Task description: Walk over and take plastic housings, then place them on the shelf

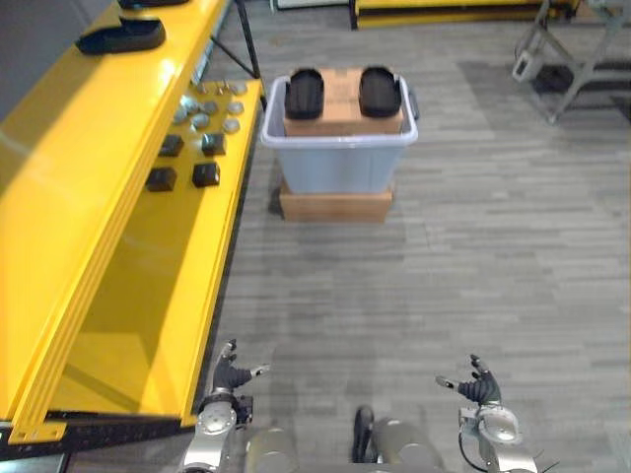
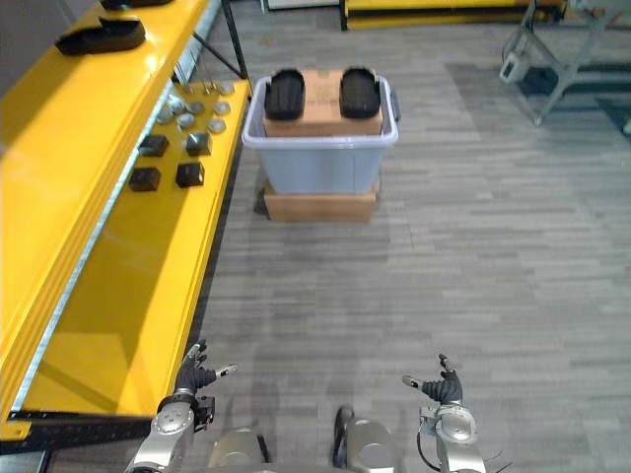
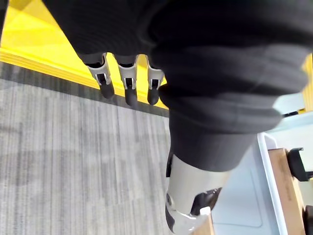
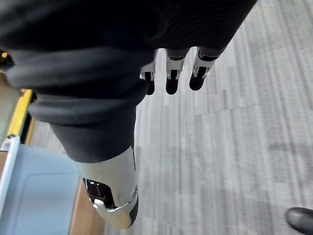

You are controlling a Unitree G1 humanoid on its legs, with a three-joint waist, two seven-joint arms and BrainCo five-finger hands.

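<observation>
1. first housing, second housing: black plastic, side by side, upper centre of frame. Both lie flat on top of a cardboard box, which raises them above the rim. This probably makes them easy to take from above.
2. bin: grey-blue, holds the box and stands on a brown base. Its left wall is just beside the shelf's edge.
3. shelf: yellow and tiered, running down the left side of frame. A shelved housing lies on its upper tier at upper left. Small black blocks and round metal parts crowd the lower tier near the bin. The lower tier below these is bare, so it is likely the best spot for placing.
4. left hand: bottom left, close to the shelf's front edge. Its fingers are relaxed and spread, and it holds nothing.
5. right hand: bottom right, over the floor, fingers loose and empty.
6. floor: grey planks, open between the hands and the bin, so the walk looks unobstructed. A metal stand sits well apart at upper right.
</observation>
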